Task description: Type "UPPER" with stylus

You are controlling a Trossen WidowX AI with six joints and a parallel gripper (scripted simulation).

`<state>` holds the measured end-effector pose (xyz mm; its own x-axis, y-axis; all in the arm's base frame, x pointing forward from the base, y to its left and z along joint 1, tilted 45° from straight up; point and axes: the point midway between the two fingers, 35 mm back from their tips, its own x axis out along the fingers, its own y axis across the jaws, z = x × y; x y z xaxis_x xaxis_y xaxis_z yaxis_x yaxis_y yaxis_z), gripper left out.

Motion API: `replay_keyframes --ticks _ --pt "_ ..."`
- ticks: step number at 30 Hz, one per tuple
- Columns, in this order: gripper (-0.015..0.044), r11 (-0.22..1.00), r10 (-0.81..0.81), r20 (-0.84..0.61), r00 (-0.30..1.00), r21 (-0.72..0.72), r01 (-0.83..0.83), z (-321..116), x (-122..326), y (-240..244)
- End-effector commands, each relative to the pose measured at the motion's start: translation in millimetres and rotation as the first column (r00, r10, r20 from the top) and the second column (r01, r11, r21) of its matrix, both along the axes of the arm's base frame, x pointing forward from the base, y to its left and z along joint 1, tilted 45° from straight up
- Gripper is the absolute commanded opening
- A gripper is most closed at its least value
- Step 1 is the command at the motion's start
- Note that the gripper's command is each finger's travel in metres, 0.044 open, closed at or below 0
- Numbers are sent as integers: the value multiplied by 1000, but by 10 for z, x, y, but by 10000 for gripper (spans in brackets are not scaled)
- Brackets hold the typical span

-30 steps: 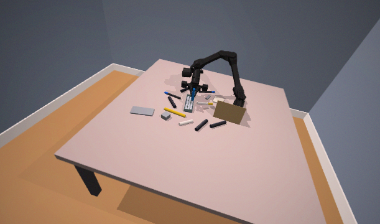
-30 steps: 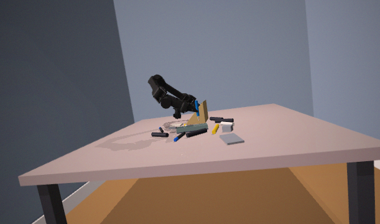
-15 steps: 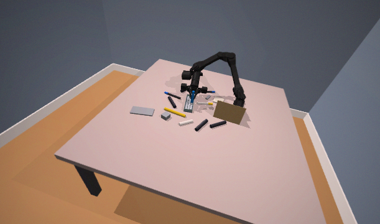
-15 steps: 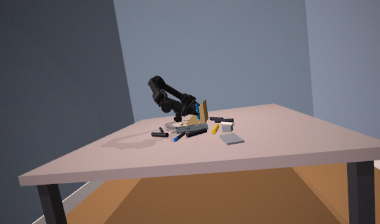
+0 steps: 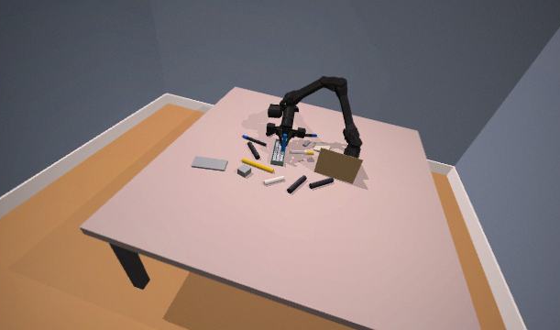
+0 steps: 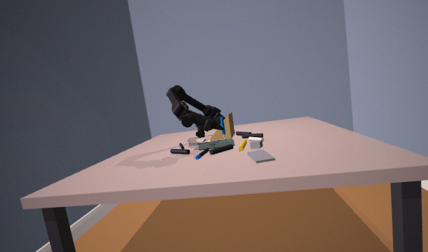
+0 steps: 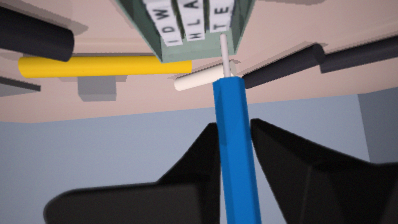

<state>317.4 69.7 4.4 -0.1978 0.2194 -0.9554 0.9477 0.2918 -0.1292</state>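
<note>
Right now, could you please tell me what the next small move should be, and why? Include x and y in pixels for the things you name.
If E (image 7: 225,10) is due, probably ease the stylus (image 5: 284,143) (image 6: 222,123) (image 7: 233,150) towards it before pressing: the end effector (image 5: 284,138) (image 6: 223,129) (image 7: 233,128) grips it, and its tip shows nearer T (image 7: 217,26).

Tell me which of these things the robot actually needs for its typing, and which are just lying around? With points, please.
Needed:
- blue stylus (image 5: 284,143) (image 6: 222,125) (image 7: 234,145)
- keyboard (image 5: 273,162) (image 6: 216,144) (image 7: 177,54)
- gripper (image 5: 284,141) (image 6: 223,128) (image 7: 233,128), holding the stylus

Just lying around:
- yellow stick (image 5: 258,165) (image 6: 242,145) (image 7: 105,66)
- white stick (image 5: 274,181) (image 6: 256,139) (image 7: 197,79)
- grey block (image 5: 244,170) (image 6: 256,144) (image 7: 97,89)
- flat grey slab (image 5: 209,163) (image 6: 260,156)
</note>
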Motion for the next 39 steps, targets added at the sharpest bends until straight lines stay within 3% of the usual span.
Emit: replay_keyframes --ticks 1,39 --pt "81 1000 5 1 1000 -1 -5 -15 3 -18" --pt "81 1000 5 1 1000 -2 -5 -130 22 -134"
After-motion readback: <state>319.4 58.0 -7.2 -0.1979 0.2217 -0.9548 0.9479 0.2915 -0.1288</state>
